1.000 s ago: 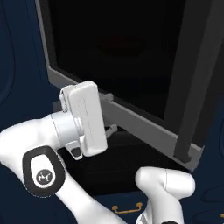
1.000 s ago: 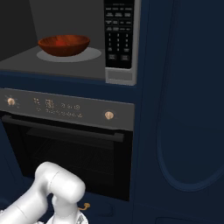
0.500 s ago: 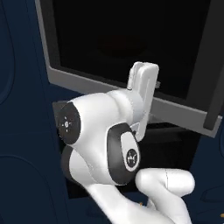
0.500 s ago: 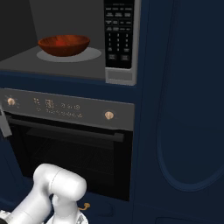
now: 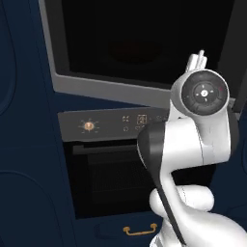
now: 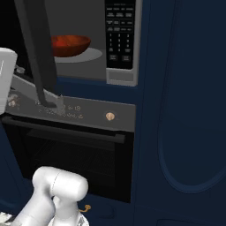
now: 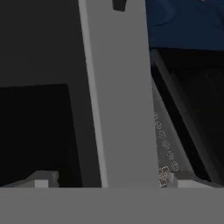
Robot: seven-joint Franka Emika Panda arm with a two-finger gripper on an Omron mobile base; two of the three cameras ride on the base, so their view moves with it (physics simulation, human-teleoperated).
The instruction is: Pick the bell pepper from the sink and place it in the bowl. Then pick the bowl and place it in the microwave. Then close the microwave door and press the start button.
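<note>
We see the microwave door point(image 6: 39, 48) half-swung, cutting off the left of the bowl point(image 6: 70, 45) inside the microwave point(image 6: 95, 39). The gripper point(image 7: 105, 181) straddles the door's grey edge, jaws wide; the bell pepper stays hidden. Keypad point(image 6: 119, 37) at 3 o'clock; oven point(image 6: 75, 145) below.

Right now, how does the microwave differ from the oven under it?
The microwave sits above, the oven below. The microwave door is swung partly open, showing the bowl inside; the oven is shut. The microwave has a black keypad; the oven has gold knobs. Both are built into dark blue cabinetry.
</note>
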